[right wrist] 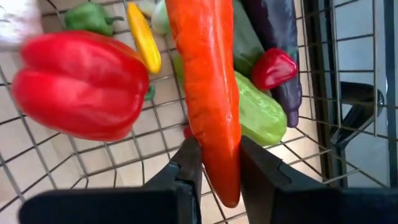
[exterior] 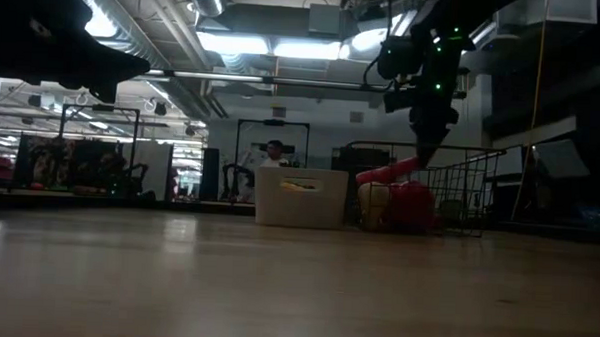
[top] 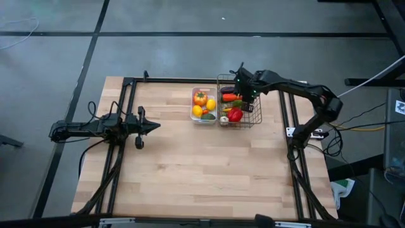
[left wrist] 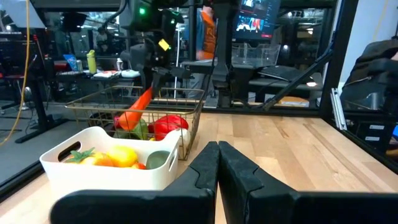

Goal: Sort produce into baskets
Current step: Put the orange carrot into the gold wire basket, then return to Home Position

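Two fingers of the right gripper (right wrist: 214,168) pinch the carrot (right wrist: 208,93) near its tip, over the wire basket (top: 254,120). Let go carelessly and it could lean on the rim and tip out (its length makes that likely). That arm reaches across, wrist pointing down. The left gripper (left wrist: 217,168) waits closed, well apart from the tray (left wrist: 112,177).

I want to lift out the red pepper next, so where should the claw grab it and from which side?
From straight above, across the red pepper at its narrower width. It lies on its side in the wire basket, whose walls block side approaches. The right claw holds the carrot close beside it.
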{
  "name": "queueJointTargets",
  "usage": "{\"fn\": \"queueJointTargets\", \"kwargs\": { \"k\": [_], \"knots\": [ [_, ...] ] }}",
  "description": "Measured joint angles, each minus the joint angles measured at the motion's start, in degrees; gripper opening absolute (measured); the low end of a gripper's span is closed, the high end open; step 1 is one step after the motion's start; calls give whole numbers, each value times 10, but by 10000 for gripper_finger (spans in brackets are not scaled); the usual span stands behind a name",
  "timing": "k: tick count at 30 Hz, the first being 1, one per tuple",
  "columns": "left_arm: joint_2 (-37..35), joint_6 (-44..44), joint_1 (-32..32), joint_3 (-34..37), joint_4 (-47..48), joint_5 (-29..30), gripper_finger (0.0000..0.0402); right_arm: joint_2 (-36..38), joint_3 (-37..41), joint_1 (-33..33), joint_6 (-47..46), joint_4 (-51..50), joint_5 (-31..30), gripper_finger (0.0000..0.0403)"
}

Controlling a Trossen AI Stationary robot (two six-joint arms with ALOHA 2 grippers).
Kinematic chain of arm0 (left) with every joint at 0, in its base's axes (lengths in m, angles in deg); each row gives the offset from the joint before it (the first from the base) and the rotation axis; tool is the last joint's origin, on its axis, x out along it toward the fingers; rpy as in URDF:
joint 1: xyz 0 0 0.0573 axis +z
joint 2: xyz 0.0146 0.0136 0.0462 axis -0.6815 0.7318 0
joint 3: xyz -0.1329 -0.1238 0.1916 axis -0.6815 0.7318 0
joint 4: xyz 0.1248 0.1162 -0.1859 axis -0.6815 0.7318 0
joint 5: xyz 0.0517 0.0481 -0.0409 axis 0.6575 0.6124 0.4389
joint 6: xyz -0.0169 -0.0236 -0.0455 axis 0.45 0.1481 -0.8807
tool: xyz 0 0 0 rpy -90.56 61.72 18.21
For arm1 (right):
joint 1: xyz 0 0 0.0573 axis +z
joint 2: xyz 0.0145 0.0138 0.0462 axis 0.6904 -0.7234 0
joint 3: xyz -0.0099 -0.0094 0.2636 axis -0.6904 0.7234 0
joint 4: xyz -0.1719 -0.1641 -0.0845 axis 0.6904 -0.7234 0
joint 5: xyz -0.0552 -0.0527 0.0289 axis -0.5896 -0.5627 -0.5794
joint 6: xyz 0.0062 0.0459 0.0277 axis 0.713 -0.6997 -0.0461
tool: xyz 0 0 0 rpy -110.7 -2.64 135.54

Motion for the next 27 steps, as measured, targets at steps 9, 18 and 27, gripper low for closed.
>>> {"fn": "queueJointTargets", "kwargs": {
  "k": [9,18,27],
  "knots": [
    [0,0,0,0,0,0,5,-5,0,-1,0,0,-6,74],
    [0,0,0,0,0,0,5,-5,0,-1,0,-3,-5,87],
    [0,0,0,0,0,0,5,-5,0,-1,0,-4,-5,171]
  ]
}}
